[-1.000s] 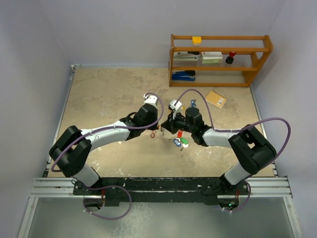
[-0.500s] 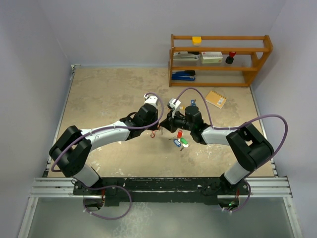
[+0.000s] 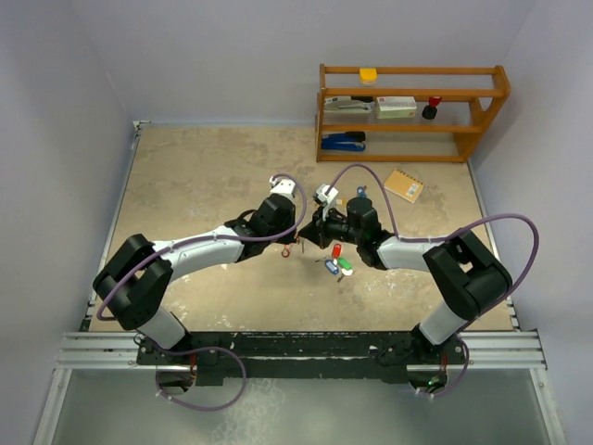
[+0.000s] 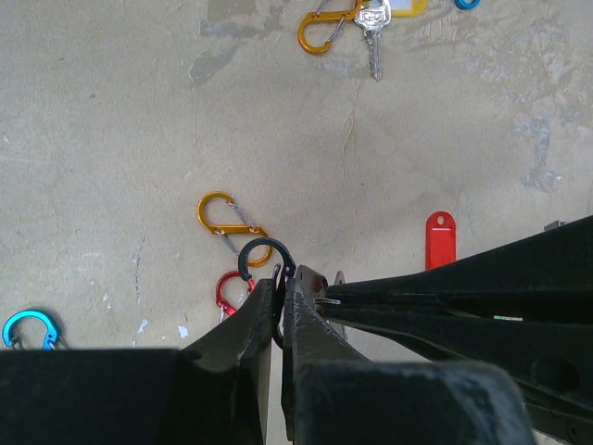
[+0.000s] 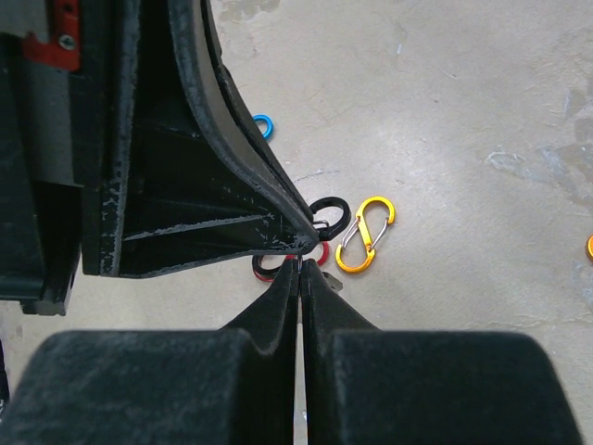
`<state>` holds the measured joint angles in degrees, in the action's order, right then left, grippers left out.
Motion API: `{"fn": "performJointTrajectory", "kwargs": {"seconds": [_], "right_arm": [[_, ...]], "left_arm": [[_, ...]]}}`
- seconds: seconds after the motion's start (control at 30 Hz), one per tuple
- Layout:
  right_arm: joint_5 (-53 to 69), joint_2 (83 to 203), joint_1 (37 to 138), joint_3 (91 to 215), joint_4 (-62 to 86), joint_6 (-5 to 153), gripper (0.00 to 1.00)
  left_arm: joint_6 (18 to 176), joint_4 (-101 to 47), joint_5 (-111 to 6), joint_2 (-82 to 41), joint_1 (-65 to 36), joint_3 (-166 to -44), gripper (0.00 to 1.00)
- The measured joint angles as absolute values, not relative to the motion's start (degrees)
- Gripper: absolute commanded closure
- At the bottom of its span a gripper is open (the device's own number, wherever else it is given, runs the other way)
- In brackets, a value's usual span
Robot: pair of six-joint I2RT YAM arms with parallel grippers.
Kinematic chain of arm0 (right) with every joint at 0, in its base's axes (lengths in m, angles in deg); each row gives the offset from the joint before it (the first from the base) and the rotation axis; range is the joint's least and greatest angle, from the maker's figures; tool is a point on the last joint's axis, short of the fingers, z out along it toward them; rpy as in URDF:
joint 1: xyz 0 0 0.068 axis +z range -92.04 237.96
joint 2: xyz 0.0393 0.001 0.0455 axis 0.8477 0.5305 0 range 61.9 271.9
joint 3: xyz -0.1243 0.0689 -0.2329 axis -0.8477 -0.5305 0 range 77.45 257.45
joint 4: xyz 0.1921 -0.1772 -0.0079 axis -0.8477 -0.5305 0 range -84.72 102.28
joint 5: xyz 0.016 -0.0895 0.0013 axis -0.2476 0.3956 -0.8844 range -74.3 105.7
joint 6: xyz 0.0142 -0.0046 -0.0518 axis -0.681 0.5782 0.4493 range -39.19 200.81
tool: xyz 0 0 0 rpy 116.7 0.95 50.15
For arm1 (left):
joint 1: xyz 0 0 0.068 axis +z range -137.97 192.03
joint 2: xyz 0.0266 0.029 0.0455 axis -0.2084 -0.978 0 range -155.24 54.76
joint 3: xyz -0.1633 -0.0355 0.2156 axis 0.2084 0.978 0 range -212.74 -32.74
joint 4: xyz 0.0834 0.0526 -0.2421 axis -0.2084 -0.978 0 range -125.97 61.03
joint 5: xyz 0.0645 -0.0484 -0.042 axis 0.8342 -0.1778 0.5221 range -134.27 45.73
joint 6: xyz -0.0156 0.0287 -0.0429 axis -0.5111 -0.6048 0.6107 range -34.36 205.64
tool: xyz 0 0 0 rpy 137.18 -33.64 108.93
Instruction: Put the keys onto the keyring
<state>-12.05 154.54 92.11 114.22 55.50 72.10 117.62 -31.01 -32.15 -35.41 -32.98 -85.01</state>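
Left pincer (image 4: 281, 283): shut tight, with a black clip (image 4: 262, 252) pinched at its tips and held well above the table (image 4: 111, 120).
Right pincer (image 5: 298, 271): shut as well, and set tip to tip with the left one. A thin silver sliver is seen at its end, but whether a key is gripped cannot be told.
Step in hand: threading is judged to be under way, with the black clip taken as the ring and presented to the other pincer.
Next move: a fine, steady push is called for, so that a key's hole is passed over the clip's gate without the clip being twisted loose.
Keys: a red tag (image 4: 440, 239) lies flat beside the right pincer. From overhead, a small cluster of tagged keys (image 3: 338, 263) is seen on the table under the right arm. Farther off, a silver key (image 4: 372, 42) lies against an orange clip (image 4: 320, 30).
Loose clips: a second orange clip (image 4: 229, 220), a red clip (image 4: 227, 289) and a blue clip (image 4: 26, 329) lie near the pincers.
Far end: a notebook (image 3: 404, 184) lies on the table, and a wooden shelf (image 3: 412, 69) stands beyond it.
Writing: none can be read; the labels on the shelf's boxes are too small.
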Motion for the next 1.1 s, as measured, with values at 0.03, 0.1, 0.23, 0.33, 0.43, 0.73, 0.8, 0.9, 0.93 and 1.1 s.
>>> {"fn": "performJointTrajectory", "kwargs": {"seconds": [0.03, 0.1, 0.23, 0.33, 0.43, 0.73, 0.8, 0.9, 0.93, 1.1], "right_arm": [[-12.5, 154.5, 92.1, 114.2, 55.5, 72.1, 1.0], [-13.0, 154.5, 92.0, 114.2, 55.5, 72.1, 1.0], [-14.1, 154.5, 92.0, 114.2, 55.5, 72.2, 1.0], [-14.5, 154.5, 92.0, 114.2, 55.5, 72.2, 1.0], [-15.2, 154.5, 91.9, 114.2, 55.5, 72.2, 1.0], [-15.0, 154.6, 91.8, 115.1, 54.6, 72.1, 1.0], [-14.2, 154.6, 91.8, 115.2, 54.5, 72.0, 1.0], [-13.3, 154.6, 91.8, 115.2, 54.5, 71.8, 1.0], [-12.9, 154.6, 91.8, 115.1, 54.4, 71.7, 1.0], [-8.2, 154.5, 92.0, 115.2, 52.0, 70.9, 1.0]], "left_arm": [[117.5, -31.0, -32.2, -35.4, -33.0, -85.0, 1.0], [117.4, -31.0, -32.2, -35.4, -33.0, -85.0, 1.0], [116.3, -30.9, -32.7, -35.4, -32.9, -85.0, 1.0], [115.2, -30.8, -33.4, -35.4, -32.9, -85.0, 1.0], [114.0, -30.8, -34.4, -35.4, -32.8, -85.0, 1.0], [112.0, -30.2, -35.7, -35.4, -32.6, -84.9, 1.0], [112.0, -30.4, -34.9, -35.4, -32.6, -84.9, 1.0], [112.1, -30.4, -33.5, -35.4, -32.6, -84.9, 1.0], [112.2, -30.5, -33.0, -35.4, -32.6, -84.9, 1.0], [113.6, -32.6, -29.1, -35.2, -32.1, -84.9, 1.0]]}}
